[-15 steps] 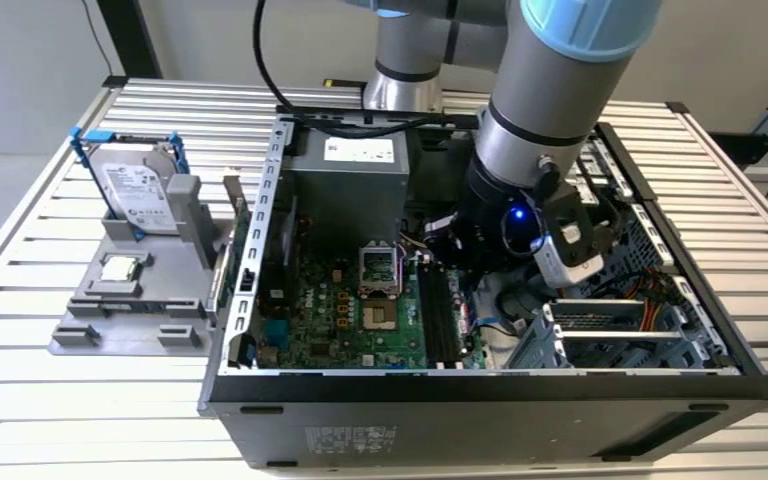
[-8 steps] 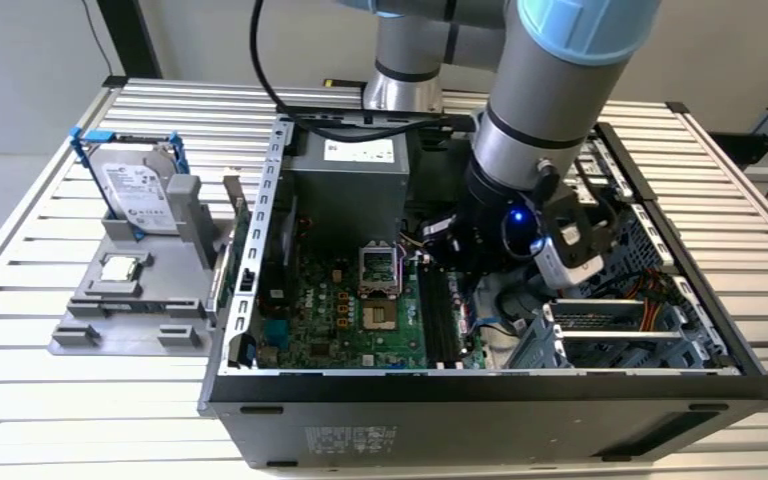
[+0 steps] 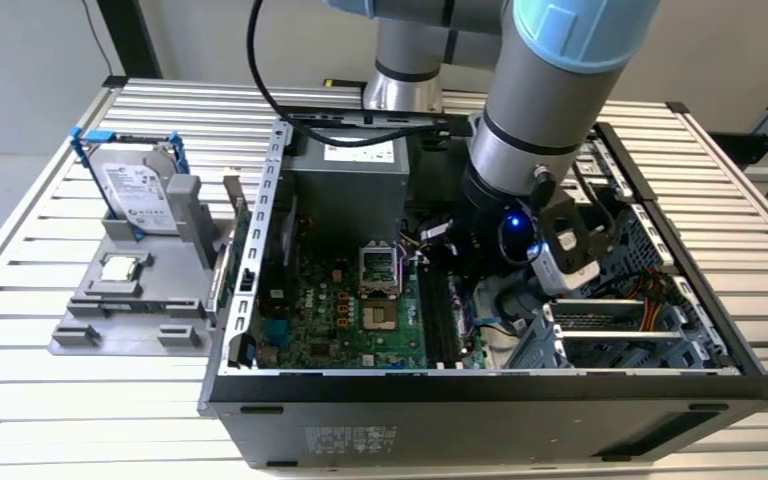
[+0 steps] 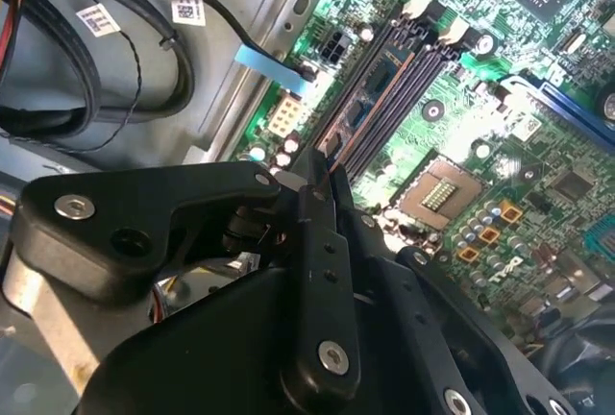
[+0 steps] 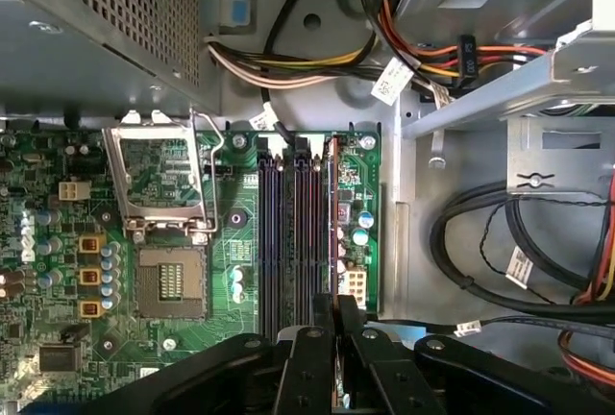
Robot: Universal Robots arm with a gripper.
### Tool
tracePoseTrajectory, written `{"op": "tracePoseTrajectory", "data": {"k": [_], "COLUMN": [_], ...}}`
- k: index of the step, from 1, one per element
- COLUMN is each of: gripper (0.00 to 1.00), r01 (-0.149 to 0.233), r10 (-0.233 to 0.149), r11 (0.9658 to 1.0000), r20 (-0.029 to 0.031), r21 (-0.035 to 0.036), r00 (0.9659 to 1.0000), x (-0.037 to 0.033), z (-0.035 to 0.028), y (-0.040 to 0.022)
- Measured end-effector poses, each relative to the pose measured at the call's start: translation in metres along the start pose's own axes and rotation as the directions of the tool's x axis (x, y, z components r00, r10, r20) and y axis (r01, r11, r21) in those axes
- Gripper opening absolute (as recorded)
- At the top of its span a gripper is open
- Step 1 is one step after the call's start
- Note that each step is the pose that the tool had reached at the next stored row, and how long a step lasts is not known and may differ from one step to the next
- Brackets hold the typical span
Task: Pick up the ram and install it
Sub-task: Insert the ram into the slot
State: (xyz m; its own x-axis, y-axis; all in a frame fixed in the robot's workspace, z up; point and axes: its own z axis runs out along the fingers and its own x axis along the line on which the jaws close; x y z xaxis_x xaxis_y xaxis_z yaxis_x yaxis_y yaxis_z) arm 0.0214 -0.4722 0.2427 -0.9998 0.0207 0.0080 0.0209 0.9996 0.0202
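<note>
Your arm is reaching down into the open computer case (image 3: 491,400), which is sitting on the slatted bench (image 3: 37,400). In both wrist views the tool (image 5: 332,314) has its black fingers (image 4: 322,242) closed on the ram (image 5: 334,223), a thin stick standing on edge. The ram is held above, and in line with, the empty dark memory slots (image 5: 283,232) on the green motherboard (image 5: 58,242). It is not in a slot yet. A hard drive in a blue frame (image 3: 137,190) is standing outside the case, toward the exterior view's left.
</note>
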Motion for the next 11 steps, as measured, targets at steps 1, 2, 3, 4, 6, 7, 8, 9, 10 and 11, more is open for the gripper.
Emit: {"op": "tracePoseTrajectory", "data": {"k": [1,2,3,4,6,7,8,9,10,11], "gripper": [0.00,0.00,0.00,0.00,0.00,0.00,0.00,0.00,0.00,0.00], "r01": [0.000,0.000,0.000,0.000,0.000,0.000,0.000,0.000,0.000,0.000], "r10": [0.000,0.000,0.000,0.000,0.000,0.000,0.000,0.000,0.000,0.000], "r11": [1.0000,1.0000,1.0000,1.0000,1.0000,1.0000,1.0000,1.0000,1.0000,1.0000], "r20": [0.0000,0.0000,0.0000,0.0000,0.0001,0.0001,0.0002,0.0003,0.0002,0.0002], "r21": [0.0008,0.0016,0.0026,0.0036,0.0055,0.0062,0.0091,0.0091,0.0092,0.0097], "r00": [1.0000,1.0000,1.0000,1.0000,1.0000,1.0000,1.0000,1.0000,1.0000,1.0000], "x": [0.0002,0.0002,0.0003,0.0004,0.0005,0.0006,0.0015,0.0021,0.0026,0.0031], "z": [0.0010,0.0021,0.0035,0.0049,0.0075,0.0086,0.0127,0.0130,0.0133,0.0137], "y": [-0.0001,-0.0002,-0.0003,-0.0003,-0.0004,-0.0005,-0.0038,-0.0041,-0.0043,-0.0044]}}
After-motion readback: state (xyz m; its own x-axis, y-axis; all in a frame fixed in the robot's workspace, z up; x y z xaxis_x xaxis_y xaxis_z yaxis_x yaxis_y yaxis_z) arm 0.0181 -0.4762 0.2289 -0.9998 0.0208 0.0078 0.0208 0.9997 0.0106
